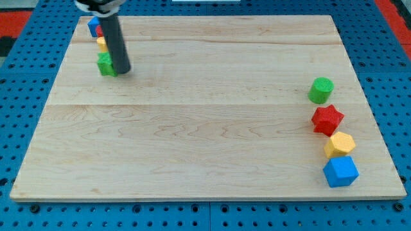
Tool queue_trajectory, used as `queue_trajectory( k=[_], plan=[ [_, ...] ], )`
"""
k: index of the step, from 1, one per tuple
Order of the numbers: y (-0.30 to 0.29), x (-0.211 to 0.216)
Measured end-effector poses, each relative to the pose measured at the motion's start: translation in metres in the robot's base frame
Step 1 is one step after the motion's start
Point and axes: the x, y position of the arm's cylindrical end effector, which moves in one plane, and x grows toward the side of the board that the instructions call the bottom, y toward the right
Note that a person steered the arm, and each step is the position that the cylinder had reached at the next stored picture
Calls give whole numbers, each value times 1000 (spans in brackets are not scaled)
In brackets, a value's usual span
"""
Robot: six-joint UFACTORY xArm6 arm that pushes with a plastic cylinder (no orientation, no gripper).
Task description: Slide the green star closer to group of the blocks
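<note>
Green star (105, 65) touches my tip (122, 70) at top left; no writing shows, no hand to judge.

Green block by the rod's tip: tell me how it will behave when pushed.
The green block looks small and rigid, so it should slide rather than bend. It sits low on the smooth wooden board, so tipping seems unlikely. My tip stands at its right edge, and the yellow block crowds it from above, so it may twist or nudge that neighbour.

Green cylinder (321, 90), red star (327, 119), yellow, perhaps hexagonal, block (339, 145).
</note>
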Motion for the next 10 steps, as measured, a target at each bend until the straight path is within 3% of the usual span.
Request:
queue_trajectory(
  k=[3, 5, 8, 10],
  plan=[
    [-59, 38],
    [-52, 25],
    [-51, -30],
    [-68, -24]
  ],
)
